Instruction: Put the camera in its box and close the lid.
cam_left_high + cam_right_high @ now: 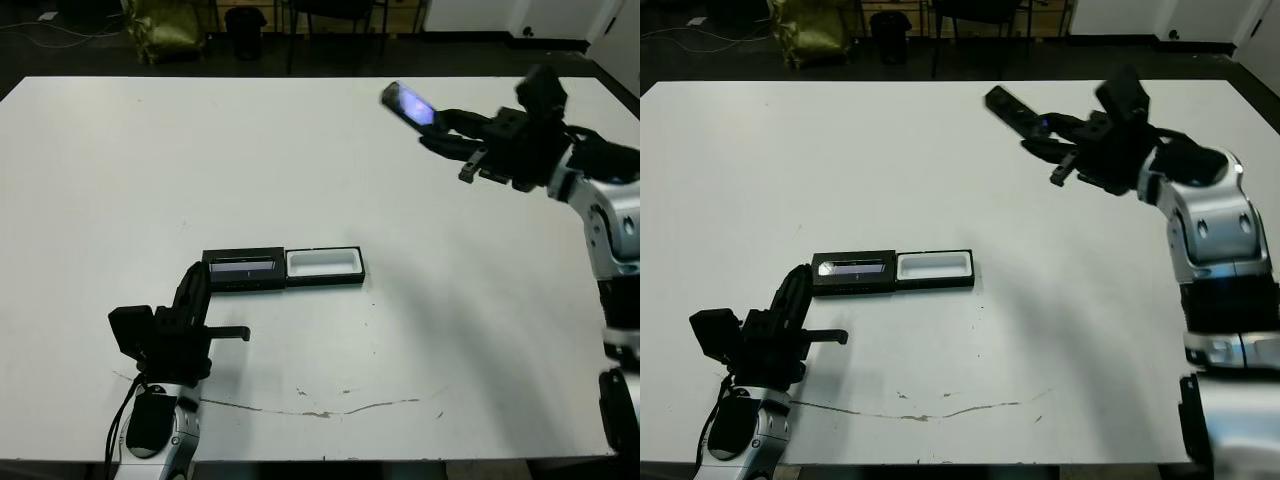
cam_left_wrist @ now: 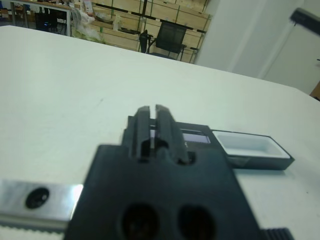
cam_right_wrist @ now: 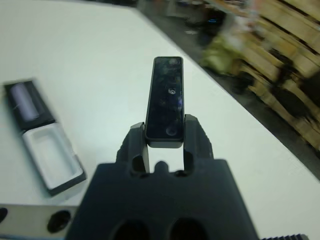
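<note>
Right wrist view: camera [image 3: 165, 97] clamped in right gripper [image 3: 164, 137] jaws, raised above the worktop [image 1: 150, 170].
Box [image 1: 324, 266] lies open, lid [image 1: 243, 270] flat alongside; left gripper [image 2: 152, 127] jaws closed, empty, near lid.

left arm: low at the near left edge, forearm pointing away across the table
left gripper [image 1: 197, 283]: fingers [image 2: 162, 125] pressed together, nothing between them, tips close to the lid [image 1: 243, 270]
right arm: raised, reaching in from the right, elbow bent
right gripper [image 3: 164, 136]: clamped on the camera [image 3: 165, 102], held well above the table
</note>
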Controlling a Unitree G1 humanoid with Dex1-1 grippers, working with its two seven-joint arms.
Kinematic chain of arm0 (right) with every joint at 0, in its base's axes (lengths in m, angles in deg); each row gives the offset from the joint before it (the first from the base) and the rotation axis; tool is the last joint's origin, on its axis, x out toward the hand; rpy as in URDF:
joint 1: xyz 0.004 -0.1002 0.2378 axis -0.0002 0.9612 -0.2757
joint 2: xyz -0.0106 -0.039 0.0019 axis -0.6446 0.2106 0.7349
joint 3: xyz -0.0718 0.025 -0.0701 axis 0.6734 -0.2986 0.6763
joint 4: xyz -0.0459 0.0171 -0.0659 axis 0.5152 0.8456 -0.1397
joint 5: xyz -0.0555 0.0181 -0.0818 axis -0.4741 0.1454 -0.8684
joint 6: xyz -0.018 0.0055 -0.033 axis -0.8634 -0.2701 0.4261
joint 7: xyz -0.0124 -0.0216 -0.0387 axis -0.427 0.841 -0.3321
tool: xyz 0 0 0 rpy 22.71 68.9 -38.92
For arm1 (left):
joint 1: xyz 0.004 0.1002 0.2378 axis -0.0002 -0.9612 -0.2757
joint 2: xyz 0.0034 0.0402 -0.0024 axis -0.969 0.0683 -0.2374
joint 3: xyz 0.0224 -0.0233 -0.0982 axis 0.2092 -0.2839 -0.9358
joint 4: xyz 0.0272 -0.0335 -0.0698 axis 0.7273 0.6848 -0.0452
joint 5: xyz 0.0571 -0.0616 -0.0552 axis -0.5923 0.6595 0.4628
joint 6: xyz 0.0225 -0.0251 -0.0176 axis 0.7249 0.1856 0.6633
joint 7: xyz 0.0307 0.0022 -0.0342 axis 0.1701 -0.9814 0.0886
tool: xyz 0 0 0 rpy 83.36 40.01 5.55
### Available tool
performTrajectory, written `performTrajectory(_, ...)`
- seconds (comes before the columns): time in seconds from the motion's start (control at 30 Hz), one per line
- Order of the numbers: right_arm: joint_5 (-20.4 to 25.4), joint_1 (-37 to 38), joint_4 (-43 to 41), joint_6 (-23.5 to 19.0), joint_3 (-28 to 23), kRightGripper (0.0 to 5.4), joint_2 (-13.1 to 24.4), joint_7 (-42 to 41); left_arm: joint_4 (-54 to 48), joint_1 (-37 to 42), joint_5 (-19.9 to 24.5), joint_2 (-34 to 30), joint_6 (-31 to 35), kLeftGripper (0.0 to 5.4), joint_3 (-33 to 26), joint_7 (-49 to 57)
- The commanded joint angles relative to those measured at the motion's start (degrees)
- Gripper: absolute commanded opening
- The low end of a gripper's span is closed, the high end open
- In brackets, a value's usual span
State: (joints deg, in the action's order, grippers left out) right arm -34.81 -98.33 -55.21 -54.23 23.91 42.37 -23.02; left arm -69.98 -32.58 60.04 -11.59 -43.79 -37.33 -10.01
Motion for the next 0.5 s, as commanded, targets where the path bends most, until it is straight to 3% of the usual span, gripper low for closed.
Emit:
performTrajectory(0.03, -2.2, -3.5, 5.7, 3.9, 4.2, 0.36, 0.0, -6.6, 1.3, -0.6, -0.1, -0.4, 0.0, 0.0, -0.3, -0.1)
performTrajectory(0.23, -5.7, -8.5, 12.1, 9.2, 10.0, 0.36, -1.1, -16.0, 1.2, -0.9, -0.1, -0.2, 0.1, 0.0, -0.3, 0.1)
performTrajectory(0.5, -8.5, -11.6, 17.1, 11.3, 13.4, 0.35, -3.3, -23.2, 1.8, -1.0, -0.2, -0.3, -0.8, 0.0, -0.4, -0.1)
